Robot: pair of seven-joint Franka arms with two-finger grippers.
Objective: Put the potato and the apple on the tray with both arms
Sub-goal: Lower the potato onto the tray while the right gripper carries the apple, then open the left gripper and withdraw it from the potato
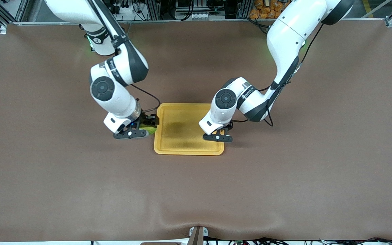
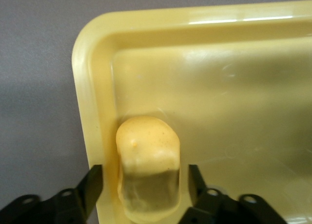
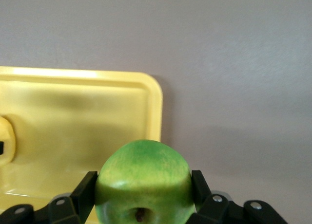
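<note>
We saw the potato [image 2: 147,168] lying on the tray [image 2: 229,107] between the left gripper's [image 2: 145,182] released jaws; the right gripper [image 3: 144,187] clenched the apple [image 3: 144,182].

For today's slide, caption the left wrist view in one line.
Left pincer open around the potato resting in a corner of the tray.

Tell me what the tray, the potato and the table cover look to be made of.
Tray: likely moulded plastic, glossy; bright glare streaks along its rounded rim.
Potato: looks like smooth plastic or rubber, probably a replica; even yellow skin with a soft sheen.
Table cover: probably matte brown fabric or felt; no glare, and it ripples at its edge.
</note>
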